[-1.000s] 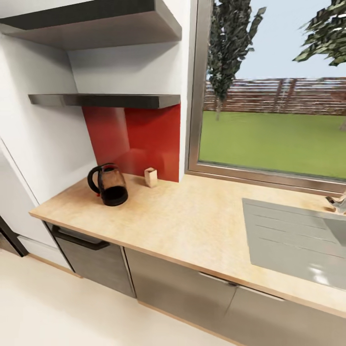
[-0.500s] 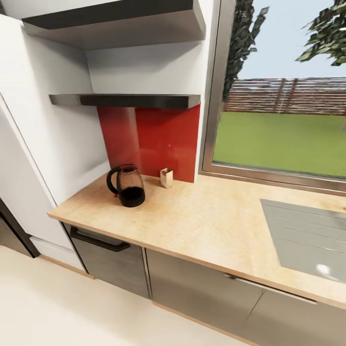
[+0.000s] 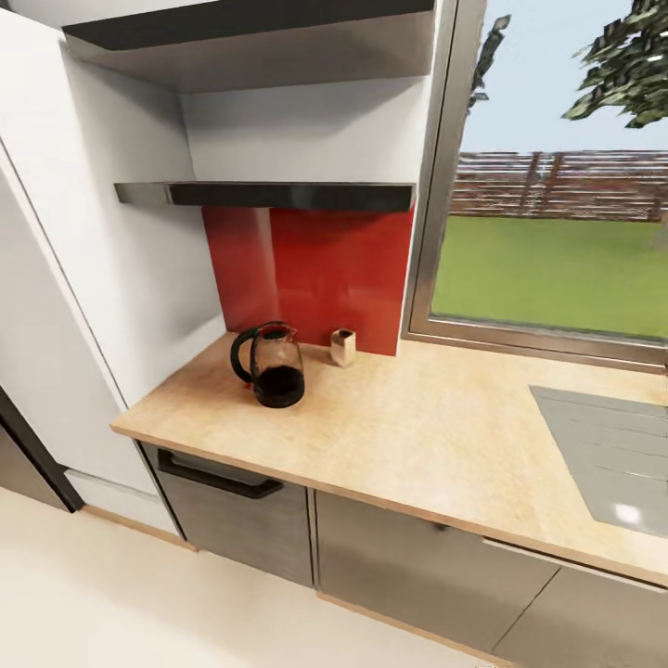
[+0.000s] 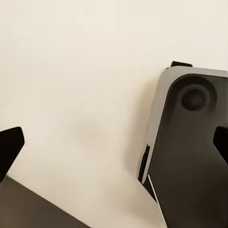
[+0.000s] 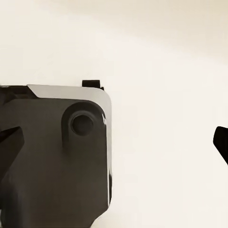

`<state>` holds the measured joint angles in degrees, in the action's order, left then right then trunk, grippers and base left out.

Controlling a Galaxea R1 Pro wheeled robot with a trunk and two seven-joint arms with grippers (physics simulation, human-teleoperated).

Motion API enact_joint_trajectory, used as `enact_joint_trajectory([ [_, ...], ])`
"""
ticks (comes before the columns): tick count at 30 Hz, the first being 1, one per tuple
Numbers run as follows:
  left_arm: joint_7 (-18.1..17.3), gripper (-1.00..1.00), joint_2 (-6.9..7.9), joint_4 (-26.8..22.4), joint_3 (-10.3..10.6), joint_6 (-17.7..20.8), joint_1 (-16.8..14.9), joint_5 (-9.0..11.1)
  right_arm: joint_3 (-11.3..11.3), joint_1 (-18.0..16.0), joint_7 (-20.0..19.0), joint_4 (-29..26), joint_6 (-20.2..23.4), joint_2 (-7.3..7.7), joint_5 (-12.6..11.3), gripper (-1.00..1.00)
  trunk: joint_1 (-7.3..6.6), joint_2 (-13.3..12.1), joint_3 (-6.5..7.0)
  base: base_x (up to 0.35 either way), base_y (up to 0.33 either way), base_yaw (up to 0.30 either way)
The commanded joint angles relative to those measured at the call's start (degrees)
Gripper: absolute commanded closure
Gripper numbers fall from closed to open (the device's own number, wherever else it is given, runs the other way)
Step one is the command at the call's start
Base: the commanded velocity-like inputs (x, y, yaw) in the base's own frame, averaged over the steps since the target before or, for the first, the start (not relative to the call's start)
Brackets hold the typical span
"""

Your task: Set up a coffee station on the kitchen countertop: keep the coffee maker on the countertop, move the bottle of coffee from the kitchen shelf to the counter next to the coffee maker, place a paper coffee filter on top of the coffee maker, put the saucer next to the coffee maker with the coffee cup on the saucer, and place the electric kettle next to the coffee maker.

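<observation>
The left tool (image 4: 114, 142) hangs over pale floor (image 4: 71, 71) with its dark fingertips (image 4: 9, 145) spread wide, released, and a corner of the robot's dark base (image 4: 190, 156) below it. The right tool (image 5: 114, 140) is likewise released, fingertips (image 5: 8, 142) far apart, above the same pale floor and another corner of the base (image 5: 52, 161).

In the head view, grey cabinet fronts (image 3: 241, 520) sit nearest, under the light wood tabletop (image 3: 436, 436). The grey sink (image 3: 612, 455) is inset at the tabletop's right end. At the far left of the tabletop stands the kettle (image 3: 271, 365), upright. Just right of it, and farther back against the red backsplash (image 3: 315, 269), is a small pale box (image 3: 342, 347), apart from the kettle. Above the backsplash runs the dark shelf (image 3: 269, 194). A window (image 3: 557, 241) opens to the right.
</observation>
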<state>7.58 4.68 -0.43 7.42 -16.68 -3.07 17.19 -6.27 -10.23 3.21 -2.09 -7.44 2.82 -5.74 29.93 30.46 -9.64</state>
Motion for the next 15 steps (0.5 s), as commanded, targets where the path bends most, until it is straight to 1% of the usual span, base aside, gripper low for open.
enact_joint_trajectory([
  [1, 0.1, -1.00, -0.01, 0.0, 0.5, -0.1, 0.0, 0.4, -0.5, -0.1, 0.1, 0.1, -0.2, 0.00, -0.6, -1.00, 0.03, 0.1, -0.10, 0.085, 0.338, -0.248],
  [11, 0.1, -1.00, -0.01, 0.0, 0.5, -0.1, 0.0, 0.5, -0.5, -0.1, 0.1, 0.1, -0.2, 0.07, -0.6, -1.00, 0.03, 0.1, -0.10, 0.083, 0.338, -0.259],
  [15, 0.1, -1.00, -0.02, 0.0, 0.5, -0.1, 0.0, 0.5, -0.5, -0.1, 0.1, 0.1, -0.2, 0.06, -0.6, -1.00, 0.03, 0.1, -0.10, 0.015, 0.338, -0.262],
])
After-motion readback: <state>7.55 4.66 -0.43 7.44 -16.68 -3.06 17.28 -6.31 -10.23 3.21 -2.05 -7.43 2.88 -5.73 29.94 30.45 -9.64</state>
